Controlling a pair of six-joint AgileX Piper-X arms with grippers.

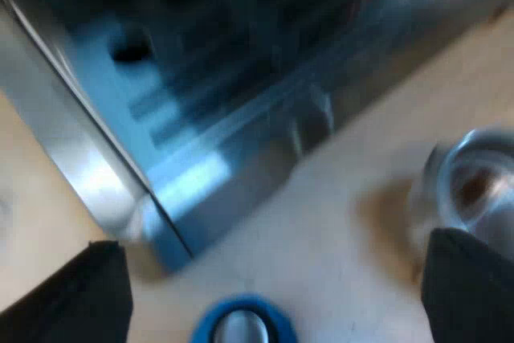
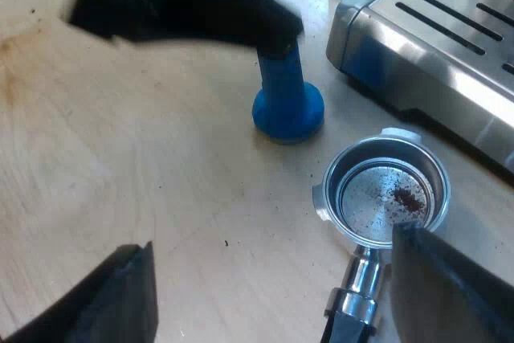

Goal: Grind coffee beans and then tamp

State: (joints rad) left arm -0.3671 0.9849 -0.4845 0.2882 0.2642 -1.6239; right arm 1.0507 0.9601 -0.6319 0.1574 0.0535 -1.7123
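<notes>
Left fingers (image 1: 80,299) spread over blue tamper (image 2: 287,106); right fingers (image 2: 454,291) spread above holder (image 2: 384,192) beside espresso machine (image 2: 450,46)

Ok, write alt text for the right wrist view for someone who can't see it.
A blue tamper stands upright on a wooden table, the left gripper at its top. Beside it, by the espresso machine, lies a metal holder with a few coffee grounds in its basket, the right gripper open near it.
</notes>
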